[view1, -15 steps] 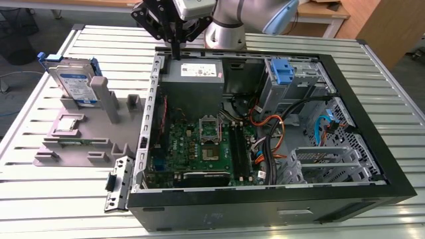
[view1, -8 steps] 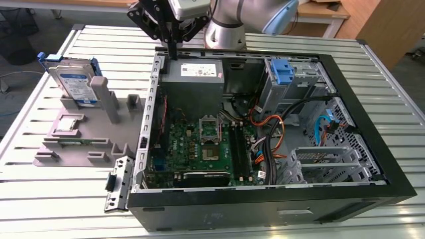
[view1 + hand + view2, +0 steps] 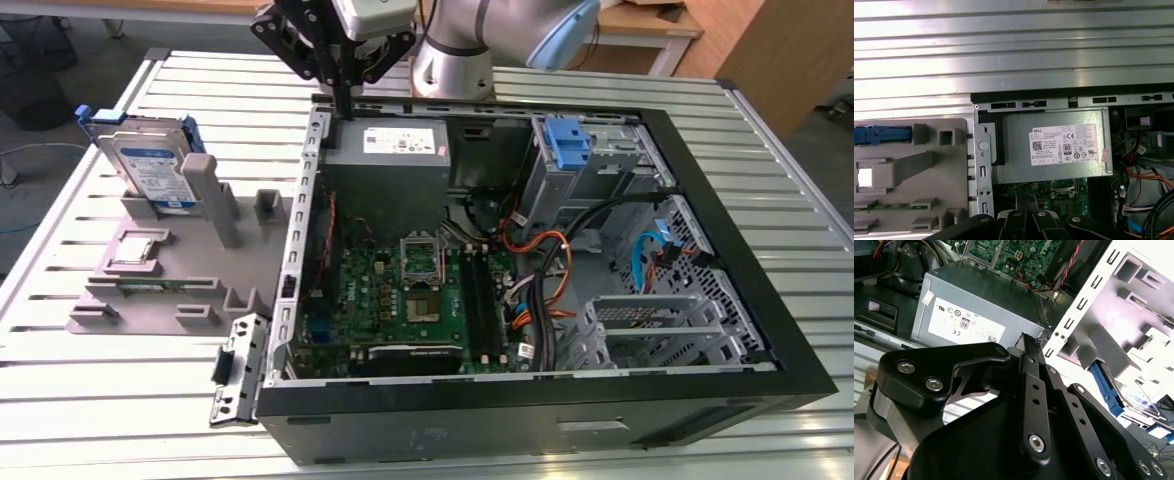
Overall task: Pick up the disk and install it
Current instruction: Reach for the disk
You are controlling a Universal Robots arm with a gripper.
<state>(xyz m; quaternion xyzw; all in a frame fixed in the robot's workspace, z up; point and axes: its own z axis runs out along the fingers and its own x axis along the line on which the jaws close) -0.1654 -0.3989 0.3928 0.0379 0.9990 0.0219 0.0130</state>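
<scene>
We see the disk as smooth silver metal under a white-and-blue paper label, framed in glossy blue plastic. It stands in a fixture that looks like matt grey plastic. The table is ribbed bare metal, bright with glare. The computer case is matt black outside and dull bare sheet metal within; the power supply is grey metal with a white paper label. The gripper is matt black with shiny metal screw heads
</scene>
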